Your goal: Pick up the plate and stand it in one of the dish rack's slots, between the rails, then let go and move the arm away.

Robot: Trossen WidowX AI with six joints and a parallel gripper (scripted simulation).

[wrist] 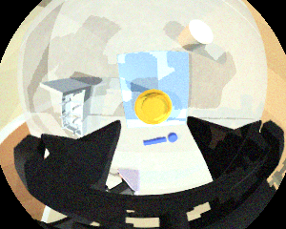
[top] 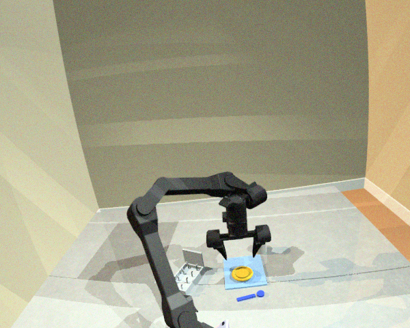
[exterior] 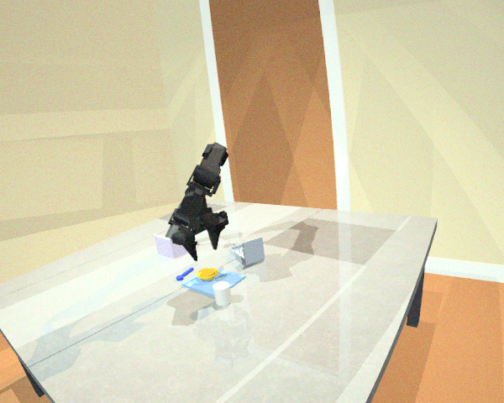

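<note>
The plate [top: 242, 273] lies flat on the blue mat [top: 258, 283], not yet grasped. Your hand [top: 238, 255] hangs above the mat's far edge, spread wide and holding nothing. Bring it down over the plate and close across its whole width, since it fits between the open fingers; keep the fingertips off the mat. The plate is yellow, round and shallow, with a raised lip. The rack [top: 187, 273], pale with thin upright pins, sits just left of the mat. A blue spoon [top: 250, 296] lies near on the glossy surface [top: 339, 247].
</note>
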